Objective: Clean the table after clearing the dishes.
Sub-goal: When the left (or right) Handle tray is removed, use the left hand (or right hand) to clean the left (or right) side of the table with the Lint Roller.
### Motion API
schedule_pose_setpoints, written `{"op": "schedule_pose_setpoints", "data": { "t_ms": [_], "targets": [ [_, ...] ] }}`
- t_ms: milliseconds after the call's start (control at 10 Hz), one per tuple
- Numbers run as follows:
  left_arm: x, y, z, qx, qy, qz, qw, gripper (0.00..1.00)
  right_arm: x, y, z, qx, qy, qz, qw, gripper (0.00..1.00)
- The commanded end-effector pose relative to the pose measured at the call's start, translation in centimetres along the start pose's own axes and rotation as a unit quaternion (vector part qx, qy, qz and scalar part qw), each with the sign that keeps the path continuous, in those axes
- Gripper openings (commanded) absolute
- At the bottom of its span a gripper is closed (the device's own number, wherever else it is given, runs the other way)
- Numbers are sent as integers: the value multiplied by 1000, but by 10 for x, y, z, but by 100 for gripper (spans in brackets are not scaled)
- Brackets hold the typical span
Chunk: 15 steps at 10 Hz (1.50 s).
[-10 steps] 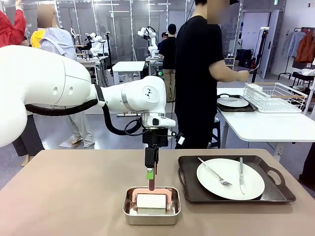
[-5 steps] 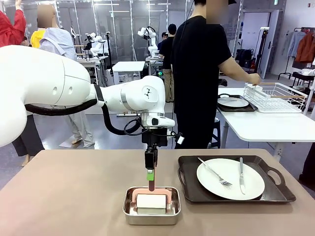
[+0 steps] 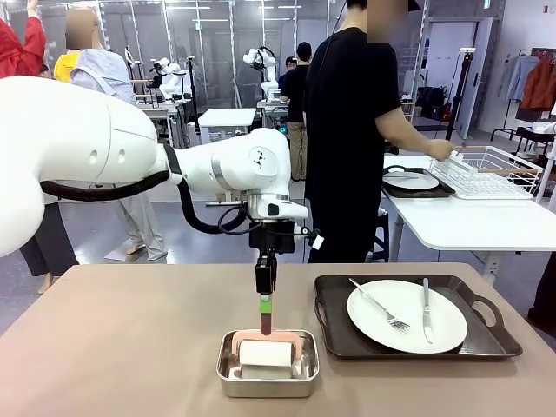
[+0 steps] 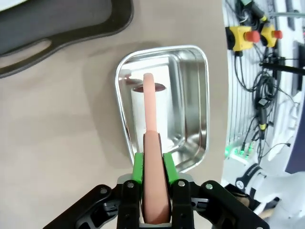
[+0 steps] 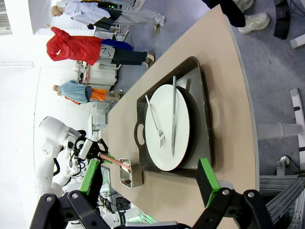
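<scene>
My left gripper (image 3: 265, 301) (image 4: 153, 164) points down at a slant, shut on the pink handle (image 3: 266, 324) (image 4: 150, 109) of a white roller (image 3: 266, 354) (image 4: 138, 114). The roller lies in a small steel pan (image 3: 224, 382) (image 4: 205, 119) on the brown table (image 3: 130, 347). To the right a white plate (image 3: 382, 334) (image 5: 183, 133) with fork and knife sits on a dark tray (image 3: 334, 343) (image 5: 202, 95). My right gripper (image 5: 147, 181) stands open above the table's edge, nothing between its fingers. A second plate on a tray (image 3: 411, 182) rests on the white table behind.
A person in black stands at the far side, one hand at a white wire rack (image 3: 486, 171) on the white table (image 3: 469, 226). The brown table's left half is bare. Other people stand farther back.
My left gripper's jaws have shut on the pink handle; the arm has barely moved. The person's hand has reached over to the wire rack.
</scene>
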<state>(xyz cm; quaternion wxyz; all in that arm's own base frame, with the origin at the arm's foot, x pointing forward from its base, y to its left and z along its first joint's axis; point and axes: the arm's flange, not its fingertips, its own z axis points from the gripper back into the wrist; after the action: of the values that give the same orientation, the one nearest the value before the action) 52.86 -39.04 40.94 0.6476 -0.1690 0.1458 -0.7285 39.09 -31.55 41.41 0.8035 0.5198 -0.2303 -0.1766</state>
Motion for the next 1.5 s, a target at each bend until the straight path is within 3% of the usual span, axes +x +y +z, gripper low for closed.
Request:
{"op": "schedule_pose_setpoints", "data": {
  "t_ms": [0, 100, 200, 300, 500, 600, 800, 900, 1000, 1300, 1400],
  "targets": [
    [-19, -42, 48, 51, -21, 64, 996, 0, -3, 1, 1, 3, -1, 3, 1000, 100],
    [-43, -68, 84, 104, -38, 144, 983, 0, -3, 1, 1, 3, -1, 3, 1000, 100],
    [-67, -84, 107, 144, -73, 229, 960, 0, -3, 1, 1, 3, -1, 3, 1000, 100],
    [-101, -91, 121, 169, -135, 322, 922, 0, -3, 1, 1, 3, -1, 3, 1000, 100],
    [-162, -91, 111, 173, -215, 414, 868, 0, -3, 1, 1, 3, -1, 3, 1000, 100],
    [-192, -88, 101, 186, -253, 478, 820, 0, -3, 1, 1, 3, -1, 3, 1000, 100],
    [-226, -81, 77, 170, -313, 529, 770, 0, -3, 1, 1, 3, -1, 3, 1000, 100],
    [-226, -76, 67, 162, -335, 493, 786, 0, -3, 1, 1, 3, -1, 3, 1000, 100],
    [-235, -68, 102, 153, -273, 515, 798, 0, -3, 1, 1, 3, -1, 3, 1000, 100],
    [-235, -68, 102, 153, -273, 515, 798, 0, -3, 1, 1, 3, -1, 3, 1000, 100],
    [-235, -67, 89, 154, -288, 519, 790, 21, -3, 1, 1, 3, -1, 3, 1000, 100]
  ]
}}
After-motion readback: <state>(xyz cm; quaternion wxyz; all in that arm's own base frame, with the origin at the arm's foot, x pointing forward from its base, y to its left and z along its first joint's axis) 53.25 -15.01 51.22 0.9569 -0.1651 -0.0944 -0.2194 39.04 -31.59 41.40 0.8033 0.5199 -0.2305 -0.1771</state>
